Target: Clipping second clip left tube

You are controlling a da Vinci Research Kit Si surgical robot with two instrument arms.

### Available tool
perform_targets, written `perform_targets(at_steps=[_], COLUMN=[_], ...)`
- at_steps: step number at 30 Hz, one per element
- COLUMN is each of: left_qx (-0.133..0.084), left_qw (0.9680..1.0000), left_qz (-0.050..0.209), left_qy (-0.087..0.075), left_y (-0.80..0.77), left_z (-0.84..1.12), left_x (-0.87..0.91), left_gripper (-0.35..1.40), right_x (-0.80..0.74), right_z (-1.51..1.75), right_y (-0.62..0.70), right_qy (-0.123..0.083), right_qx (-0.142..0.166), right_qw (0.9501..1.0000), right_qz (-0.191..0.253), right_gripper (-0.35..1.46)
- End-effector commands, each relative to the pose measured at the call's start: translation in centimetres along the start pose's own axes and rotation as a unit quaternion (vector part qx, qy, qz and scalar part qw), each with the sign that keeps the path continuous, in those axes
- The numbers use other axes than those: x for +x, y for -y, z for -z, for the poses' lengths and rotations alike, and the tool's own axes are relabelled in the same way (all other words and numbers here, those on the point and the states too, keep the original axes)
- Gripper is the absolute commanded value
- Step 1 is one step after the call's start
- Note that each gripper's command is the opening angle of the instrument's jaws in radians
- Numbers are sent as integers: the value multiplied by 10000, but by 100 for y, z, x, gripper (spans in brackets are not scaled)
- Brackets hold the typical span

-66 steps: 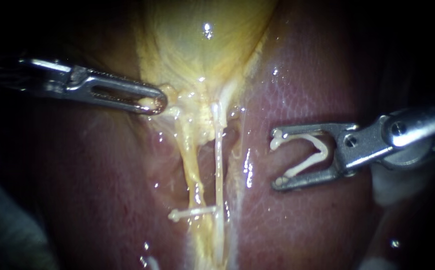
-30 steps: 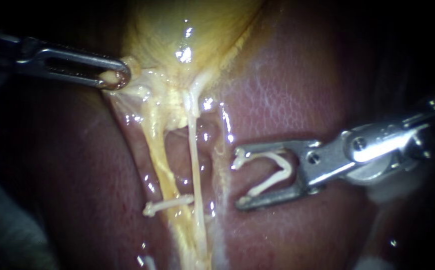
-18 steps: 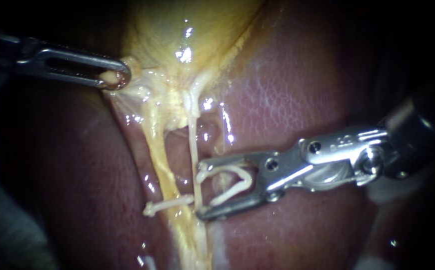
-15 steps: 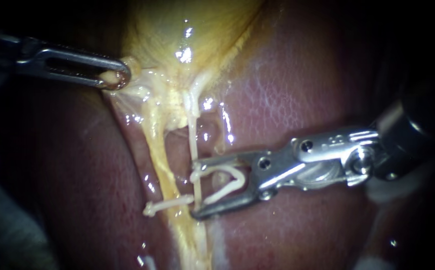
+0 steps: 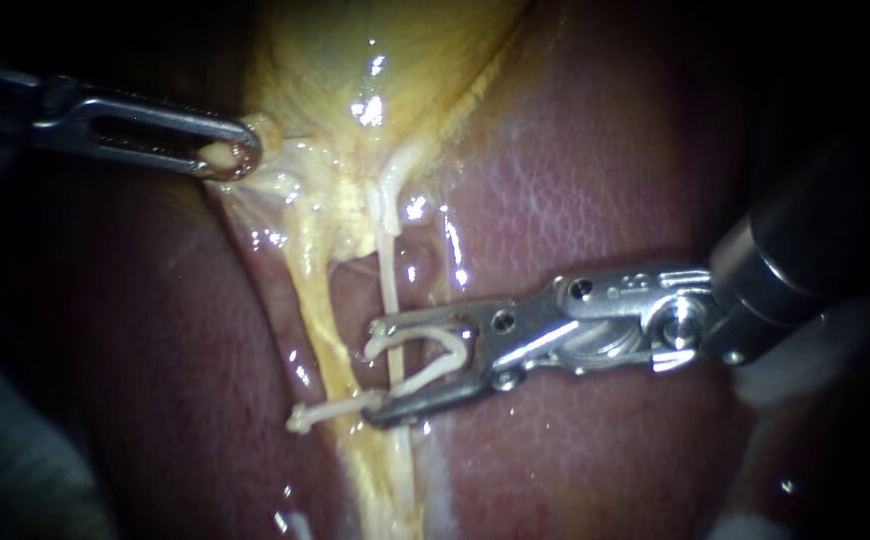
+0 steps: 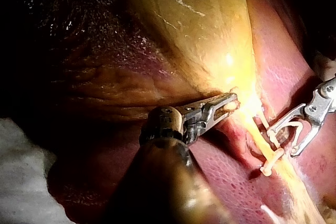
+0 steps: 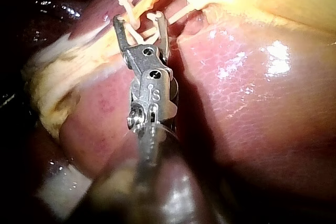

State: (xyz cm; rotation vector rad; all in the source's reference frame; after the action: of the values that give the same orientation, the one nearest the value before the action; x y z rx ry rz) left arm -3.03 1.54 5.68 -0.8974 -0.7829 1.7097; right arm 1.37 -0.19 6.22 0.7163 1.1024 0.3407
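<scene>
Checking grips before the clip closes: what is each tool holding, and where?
Left tool grips a nub of pale tissue beside the gallbladder with its tips. Right tool holds the open clip by both legs.

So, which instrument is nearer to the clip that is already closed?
Right. The right instrument, holding a loaded clip, has its lower jaw tip beside the closed clip. The left instrument grips tissue far off, by the gallbladder.

The endoscope view is lit at its centre, and darkness swallows the edges from 7 to 11 o'clock and from 1 to 4 o'clock. Wet glare dots the gallbladder [image 5: 367, 100] at 12 o'clock and the liver [image 5: 575, 200]. In the left wrist view the gallbladder burns nearly white ahead of the left instrument [image 6: 231, 102], whose shaft lies in shadow.
</scene>
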Motion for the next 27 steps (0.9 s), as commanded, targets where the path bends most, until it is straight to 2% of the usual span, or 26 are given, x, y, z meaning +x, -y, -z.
perform_targets(at_steps=[1,7,13,20,27], left_qx=[0,2,3,4,5], left_qw=[10000,10000,10000,10000,10000], left_qz=[0,-1,-2,-3,-4], left_qy=[0,-2,-2,-3,-4], left_y=[0,0,0,1,1], left_z=[0,-1,-1,-1,-1], left_x=[0,0,-1,-1,-1], left_gripper=[-35,-35,-35,-35,-35], right_x=[-1,-5,-9,-11,-10], right_z=[0,-3,-12,-29,-46], right_y=[-1,-9,-18,-22,-24], right_qy=[0,-6,-102,-161,-358], right_qx=[-3,18,91,212,237], right_qw=[10000,10000,9997,9993,9985], right_qz=[-7,-84,-191,-280,-347], right_gripper=[49,49,49,49,49])
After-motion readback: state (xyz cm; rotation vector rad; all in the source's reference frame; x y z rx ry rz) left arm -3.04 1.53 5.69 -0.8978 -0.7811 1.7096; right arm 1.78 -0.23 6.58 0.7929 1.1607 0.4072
